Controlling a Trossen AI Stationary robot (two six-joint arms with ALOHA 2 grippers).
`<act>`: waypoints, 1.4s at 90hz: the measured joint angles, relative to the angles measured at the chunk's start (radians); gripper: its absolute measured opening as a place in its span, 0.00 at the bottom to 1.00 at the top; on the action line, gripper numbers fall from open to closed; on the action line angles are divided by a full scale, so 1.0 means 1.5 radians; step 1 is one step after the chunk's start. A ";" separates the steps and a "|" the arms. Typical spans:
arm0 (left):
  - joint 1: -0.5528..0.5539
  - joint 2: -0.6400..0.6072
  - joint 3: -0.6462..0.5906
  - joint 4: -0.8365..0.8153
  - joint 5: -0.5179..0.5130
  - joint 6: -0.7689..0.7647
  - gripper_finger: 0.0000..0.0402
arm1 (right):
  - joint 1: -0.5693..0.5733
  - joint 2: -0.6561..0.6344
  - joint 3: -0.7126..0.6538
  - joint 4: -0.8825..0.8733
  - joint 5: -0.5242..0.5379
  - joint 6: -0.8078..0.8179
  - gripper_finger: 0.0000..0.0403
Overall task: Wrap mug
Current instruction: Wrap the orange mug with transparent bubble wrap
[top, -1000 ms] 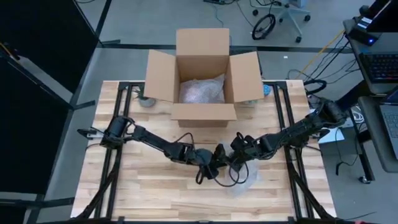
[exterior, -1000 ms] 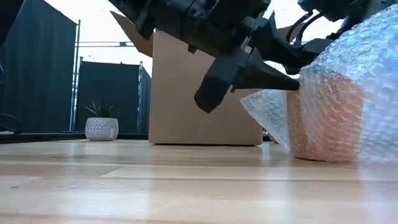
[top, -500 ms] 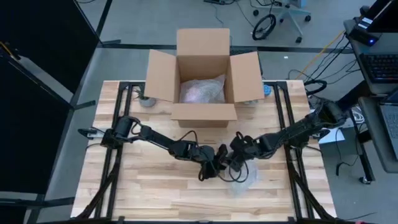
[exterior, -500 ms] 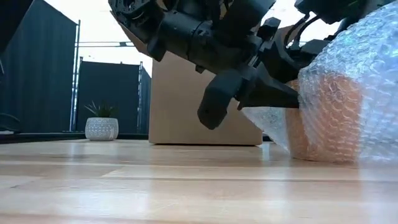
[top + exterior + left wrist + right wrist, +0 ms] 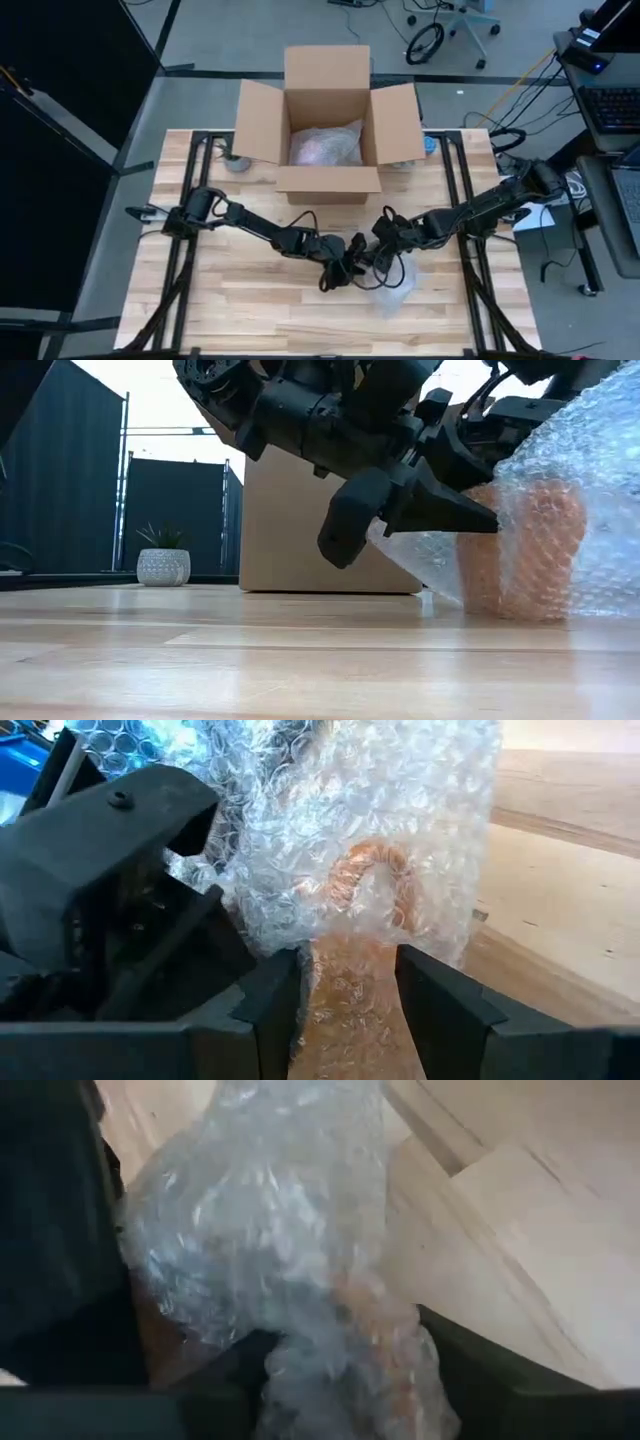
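While both arms meet just below the desk's (image 5: 240, 320) centre in the high view, the left gripper (image 5: 340, 273) lies at 9 o'clock of the bubble wrap (image 5: 392, 292) and the right gripper (image 5: 381, 252) at 12; the open cardboard box (image 5: 330, 120) stands well apart, farther toward 12.

At desk height, the orange mug (image 5: 520, 550) stands upright inside the film, the left fingers (image 5: 440, 515) touching its flap.

Past the left wrist, the fingers (image 5: 275, 995) grip either side of the wrapped handle (image 5: 372, 880).

From the right wrist, its fingers grasp a bunched fold of wrap, as I judge it.
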 joint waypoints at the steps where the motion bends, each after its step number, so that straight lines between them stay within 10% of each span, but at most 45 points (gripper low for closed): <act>1: 0.000 0.000 0.000 0.000 0.000 0.000 0.37 | 0.000 -0.002 0.000 -0.002 0.000 0.000 0.44; 84: 0.000 0.001 -0.002 0.013 -0.006 -0.002 0.37 | 0.003 -0.319 0.004 -0.047 -0.080 -0.132 0.43; 97: 0.000 0.001 -0.002 0.013 -0.007 -0.002 0.37 | 0.045 -0.310 0.004 -0.046 -0.157 -0.129 0.43; 126: 0.000 0.002 -0.002 0.013 -0.008 -0.003 0.37 | 0.086 -0.166 0.004 -0.004 -0.094 -0.228 0.36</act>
